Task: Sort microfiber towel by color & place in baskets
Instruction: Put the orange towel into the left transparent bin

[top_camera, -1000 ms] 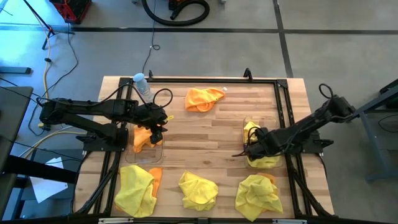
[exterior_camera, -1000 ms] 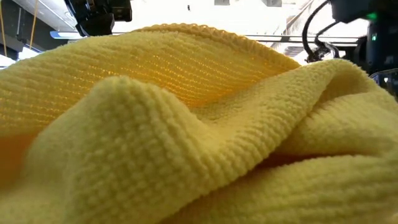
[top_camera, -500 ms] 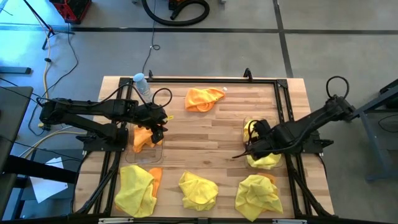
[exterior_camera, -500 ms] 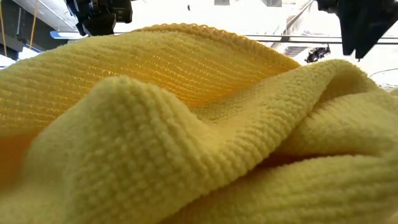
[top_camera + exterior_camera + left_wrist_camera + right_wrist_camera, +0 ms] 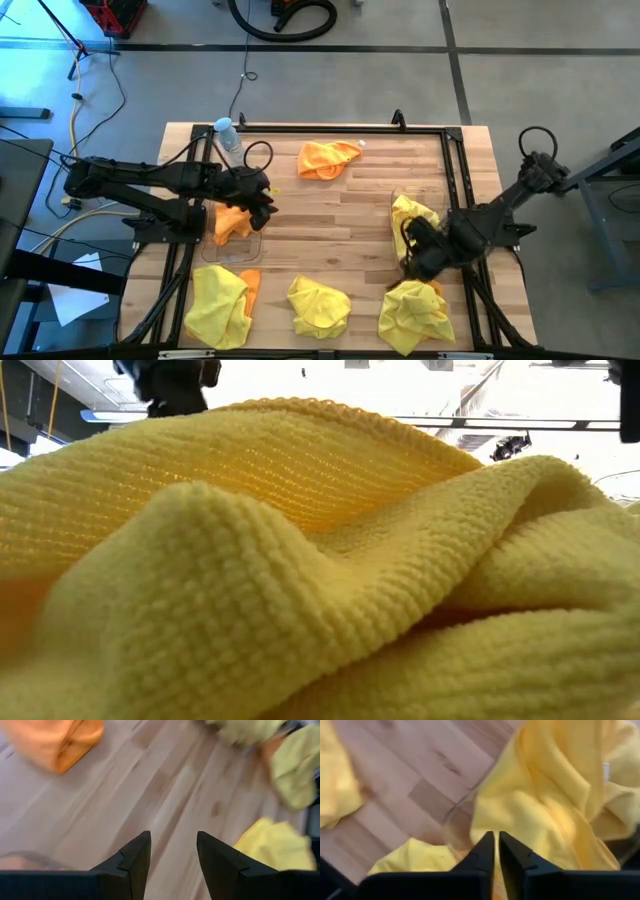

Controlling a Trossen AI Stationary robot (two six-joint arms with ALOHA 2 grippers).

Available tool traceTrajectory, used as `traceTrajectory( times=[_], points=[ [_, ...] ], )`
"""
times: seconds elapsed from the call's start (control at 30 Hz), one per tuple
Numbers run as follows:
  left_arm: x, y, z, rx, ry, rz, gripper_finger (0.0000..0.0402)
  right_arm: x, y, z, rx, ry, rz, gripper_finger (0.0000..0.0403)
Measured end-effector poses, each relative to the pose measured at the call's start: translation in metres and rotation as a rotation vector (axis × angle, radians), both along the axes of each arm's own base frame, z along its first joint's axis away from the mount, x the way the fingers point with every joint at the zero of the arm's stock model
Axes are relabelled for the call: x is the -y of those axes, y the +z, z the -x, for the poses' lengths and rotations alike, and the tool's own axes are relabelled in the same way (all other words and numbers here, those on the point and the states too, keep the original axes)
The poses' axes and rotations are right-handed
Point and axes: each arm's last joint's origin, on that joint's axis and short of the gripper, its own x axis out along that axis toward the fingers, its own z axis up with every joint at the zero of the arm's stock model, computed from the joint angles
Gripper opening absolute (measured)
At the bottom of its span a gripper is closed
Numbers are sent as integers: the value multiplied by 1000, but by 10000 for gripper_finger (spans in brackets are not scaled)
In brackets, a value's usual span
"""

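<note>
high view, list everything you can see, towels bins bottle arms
yellow towels: four, yellow; three along the near edge, the left one with orange cloth beside it; one in the right basket
orange towels: one loose at the far middle; one in the left basket
baskets: two, clear; left side and right side
water bottle: one, clear; far left
table: one, light wood
left gripper: open, empty, by the left basket
right gripper: shut, near the right basket
</note>
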Motion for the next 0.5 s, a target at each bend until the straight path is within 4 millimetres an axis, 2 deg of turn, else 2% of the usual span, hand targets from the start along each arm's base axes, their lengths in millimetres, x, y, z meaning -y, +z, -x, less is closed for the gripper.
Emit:
traceTrajectory(
  times=[0.2, 0.37, 0.5],
  points=[
    [9, 4, -16, 127, -21, -9, 149, -20, 2, 12, 128, 103, 105, 16],
    [10, 0, -42, 219, -101, -54, 149, -32, 4, 20, 254, 156, 196, 4],
    [2, -7, -68, 261, -150, -125, 149, -35, 6, 23, 318, 165, 254, 1]
  ],
)
